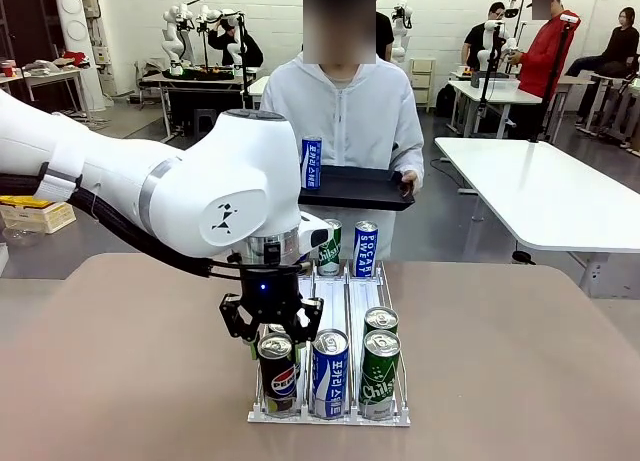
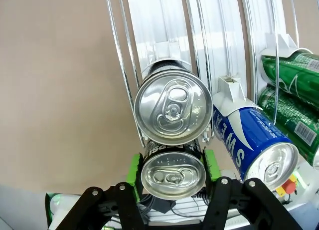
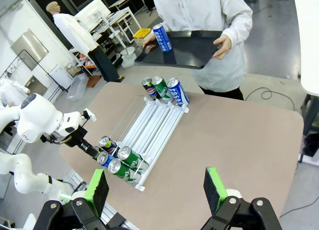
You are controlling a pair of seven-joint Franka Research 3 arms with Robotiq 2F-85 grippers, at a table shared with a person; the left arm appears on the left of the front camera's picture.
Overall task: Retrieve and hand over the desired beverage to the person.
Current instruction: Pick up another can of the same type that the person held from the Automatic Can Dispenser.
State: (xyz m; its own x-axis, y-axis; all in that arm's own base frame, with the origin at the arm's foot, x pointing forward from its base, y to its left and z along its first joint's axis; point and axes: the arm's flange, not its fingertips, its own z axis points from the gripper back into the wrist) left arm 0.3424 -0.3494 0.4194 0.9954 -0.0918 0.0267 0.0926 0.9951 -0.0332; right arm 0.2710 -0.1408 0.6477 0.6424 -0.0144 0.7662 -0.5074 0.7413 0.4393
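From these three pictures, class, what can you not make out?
- Front view: the back Pepsi can, hidden by the left arm.
- Left wrist view: the front Pepsi can's label, foreshortened below its lid.
- Right wrist view: print on the tray's blue can, too small.

Front view: fixed camera on the robot's side of the bench [image 1: 120,381], low, faced across it at the person [image 1: 345,111]; the rack [image 1: 330,413] lay near, at centre.

Left wrist view: looked straight down along the left pincer [image 2: 172,174], very close over the rack's [image 2: 164,30] near end; can tops faced the lens.

Right wrist view: high above the bench [image 3: 239,140], far off, looked down past the right pincer [image 3: 156,190] at the whole rack [image 3: 149,130] and the person [image 3: 209,20].

Shared: all three took in the rack; front and right wrist views shared the person, tray [image 1: 355,189] [image 3: 194,48] and left arm [image 1: 150,196] [image 3: 45,125].
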